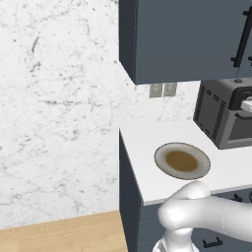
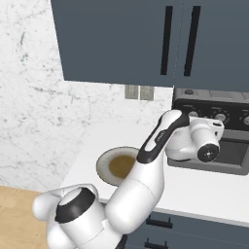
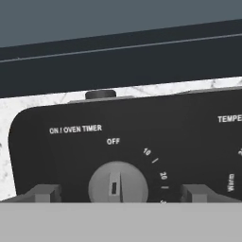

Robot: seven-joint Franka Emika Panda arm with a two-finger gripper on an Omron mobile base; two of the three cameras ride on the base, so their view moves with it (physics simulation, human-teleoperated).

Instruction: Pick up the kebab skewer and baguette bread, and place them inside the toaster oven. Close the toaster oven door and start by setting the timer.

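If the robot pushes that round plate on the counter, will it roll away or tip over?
Probably neither. The plate lies flat and low on the white counter, so it would likely slide. It looks hard and glazed, so it may be slippery, and might break if shoved over the edge.

The toaster oven point(image 1: 221, 115) is cut off at the right edge, its door partly seen.
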